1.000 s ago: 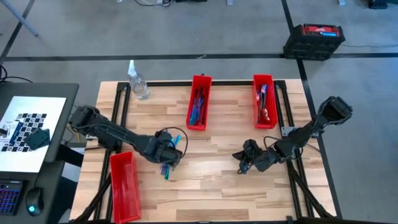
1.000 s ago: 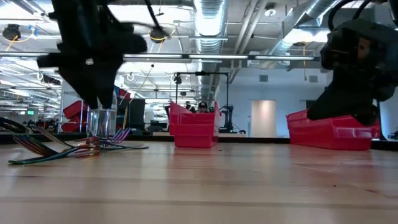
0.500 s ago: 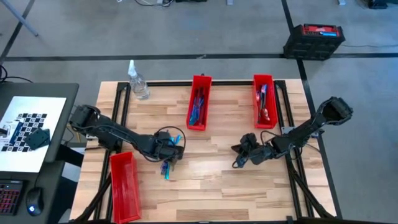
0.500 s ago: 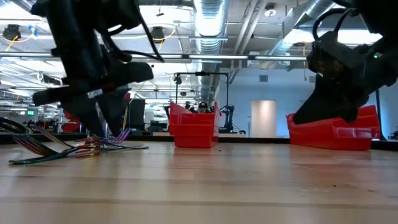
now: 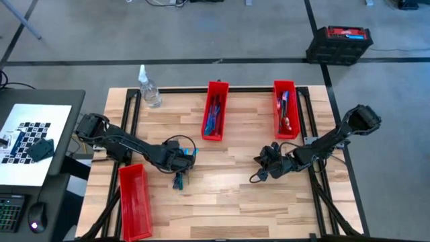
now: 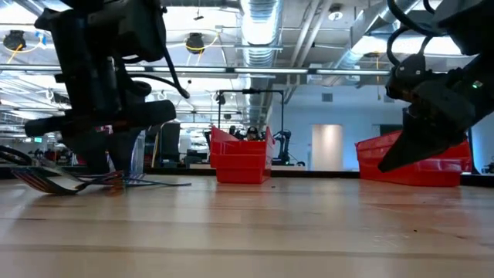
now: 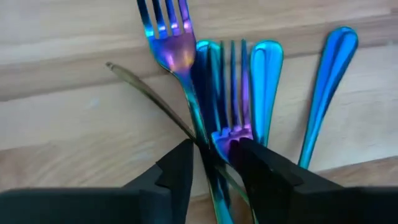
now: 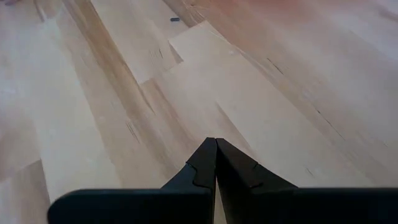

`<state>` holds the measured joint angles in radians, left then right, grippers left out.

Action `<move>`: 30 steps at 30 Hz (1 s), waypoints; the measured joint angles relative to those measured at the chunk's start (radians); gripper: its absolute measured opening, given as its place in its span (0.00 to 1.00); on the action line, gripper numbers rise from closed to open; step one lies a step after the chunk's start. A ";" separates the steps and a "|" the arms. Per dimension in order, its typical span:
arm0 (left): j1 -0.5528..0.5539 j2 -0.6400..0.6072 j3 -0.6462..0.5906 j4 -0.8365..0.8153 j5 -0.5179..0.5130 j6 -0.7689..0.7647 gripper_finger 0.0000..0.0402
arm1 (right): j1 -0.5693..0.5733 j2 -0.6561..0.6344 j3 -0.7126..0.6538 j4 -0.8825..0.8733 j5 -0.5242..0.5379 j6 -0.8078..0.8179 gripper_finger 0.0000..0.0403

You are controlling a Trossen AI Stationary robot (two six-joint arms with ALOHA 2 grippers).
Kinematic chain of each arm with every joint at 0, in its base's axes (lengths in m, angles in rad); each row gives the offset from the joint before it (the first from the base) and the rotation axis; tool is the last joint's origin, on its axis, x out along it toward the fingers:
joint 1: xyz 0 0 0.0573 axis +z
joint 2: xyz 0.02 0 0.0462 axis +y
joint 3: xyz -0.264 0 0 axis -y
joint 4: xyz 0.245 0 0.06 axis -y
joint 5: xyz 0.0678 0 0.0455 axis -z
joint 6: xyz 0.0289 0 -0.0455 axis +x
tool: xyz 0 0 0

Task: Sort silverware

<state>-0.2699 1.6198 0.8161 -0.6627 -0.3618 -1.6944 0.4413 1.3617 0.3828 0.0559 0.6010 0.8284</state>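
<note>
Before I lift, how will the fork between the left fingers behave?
The fork looks thin, glossy metal: probably stiff and light, but slippery. The left gripper straddles its narrow handle, so it may pivot or slide. Neighbouring silverware touches or overlaps it and may drag along.

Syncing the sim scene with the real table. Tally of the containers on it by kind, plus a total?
Red bins: 3 (in the high view: top middle, top right, bottom left)
Spray bottle: 1
Total: 4
</note>
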 joint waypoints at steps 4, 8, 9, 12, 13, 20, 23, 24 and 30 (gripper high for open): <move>0.004 0.041 0.000 0.046 -0.016 0.043 0.11 | 0.000 0.000 0.000 -0.002 0.000 -0.003 0.00; 0.004 0.063 0.003 0.083 -0.018 0.073 0.02 | 0.000 0.000 0.000 -0.013 0.000 -0.003 0.00; 0.003 0.063 0.005 0.080 -0.016 0.073 0.02 | 0.000 0.000 0.000 -0.019 0.000 -0.002 0.00; 0.003 0.055 0.034 0.046 0.008 0.095 0.01 | 0.000 0.000 0.000 -0.027 0.000 -0.002 0.00; 0.002 0.050 0.051 0.028 0.015 0.110 0.01 | 0.000 0.000 0.000 -0.027 0.000 -0.002 0.00; 0.003 0.045 0.208 -0.154 -0.037 0.239 0.00 | -0.005 0.000 0.000 -0.028 0.000 -0.008 0.00; 0.004 0.047 0.237 -0.223 -0.142 0.265 0.00 | -0.006 0.000 0.000 -0.028 0.001 -0.035 0.00; 0.004 0.047 0.248 -0.230 -0.180 0.275 0.00 | -0.006 0.000 0.000 -0.027 0.001 -0.044 0.00; 0.003 0.045 0.260 -0.246 -0.364 0.316 0.00 | -0.005 0.000 0.000 -0.028 0.001 -0.051 0.00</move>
<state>-0.2668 1.6650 1.0760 -0.9083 -0.7259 -1.3783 0.4358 1.3617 0.3828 0.0283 0.6018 0.7773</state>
